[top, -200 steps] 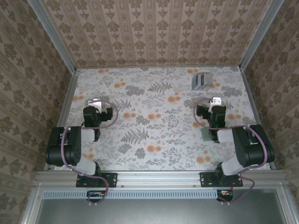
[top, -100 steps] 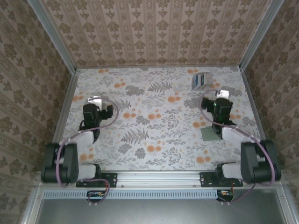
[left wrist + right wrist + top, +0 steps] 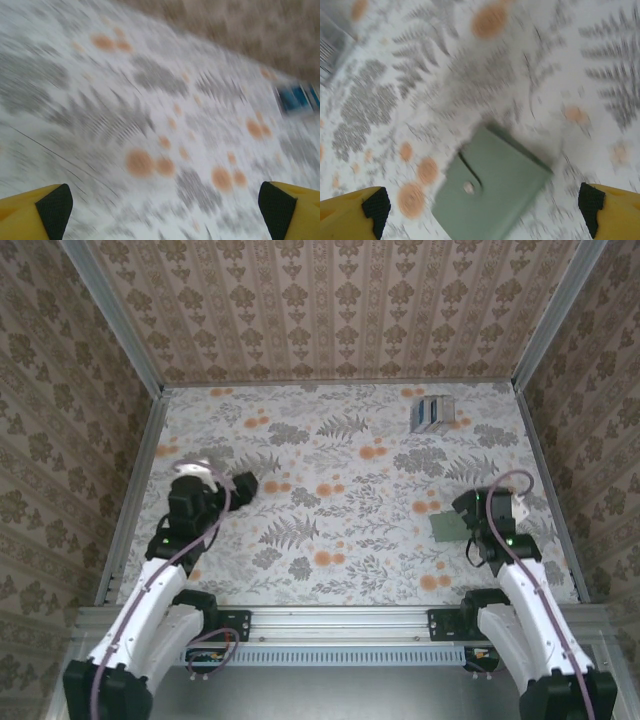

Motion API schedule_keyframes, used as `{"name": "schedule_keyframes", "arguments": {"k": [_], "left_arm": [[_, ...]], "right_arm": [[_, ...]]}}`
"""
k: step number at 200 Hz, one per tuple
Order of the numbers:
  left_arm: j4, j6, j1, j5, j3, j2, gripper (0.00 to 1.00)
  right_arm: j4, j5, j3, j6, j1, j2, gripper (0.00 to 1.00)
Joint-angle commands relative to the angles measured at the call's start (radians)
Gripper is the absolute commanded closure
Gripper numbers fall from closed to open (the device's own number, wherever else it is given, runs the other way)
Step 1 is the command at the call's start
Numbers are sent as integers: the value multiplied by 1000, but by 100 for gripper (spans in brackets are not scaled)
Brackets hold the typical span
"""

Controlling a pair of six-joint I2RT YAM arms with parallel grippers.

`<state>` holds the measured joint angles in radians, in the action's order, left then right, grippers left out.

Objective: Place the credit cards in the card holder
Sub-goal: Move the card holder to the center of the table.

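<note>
Both arms have moved. Right hand [image 3: 480, 212], spread wide and empty, hangs over the grey-green wallet, blurred, its near edge cut off. Left hand [image 3: 160, 210] open. Card holder [image 3: 432, 414] stands far right on the tabletop [image 3: 330, 470], slots indistinct

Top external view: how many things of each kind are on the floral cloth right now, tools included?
card holder: 1
grey-green wallet: 1
tools: 0
total: 2

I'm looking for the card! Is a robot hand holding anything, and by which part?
Nothing is held. The left gripper and right gripper are open; the grey-green wallet lies on the cloth.
</note>
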<state>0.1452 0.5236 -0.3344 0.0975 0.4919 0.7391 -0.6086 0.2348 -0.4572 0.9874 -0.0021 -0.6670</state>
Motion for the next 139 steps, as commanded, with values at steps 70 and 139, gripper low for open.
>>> {"name": "schedule_keyframes", "arguments": {"k": [70,139], "left_arm": [[215,29,-318,-47,70,114,0],[274,41,-319,-15,122,133,0]], "right_arm": [[88,-125,-82,-213,-23,-292,4],[217,-287,-113,-414,-55,-516,0]]}}
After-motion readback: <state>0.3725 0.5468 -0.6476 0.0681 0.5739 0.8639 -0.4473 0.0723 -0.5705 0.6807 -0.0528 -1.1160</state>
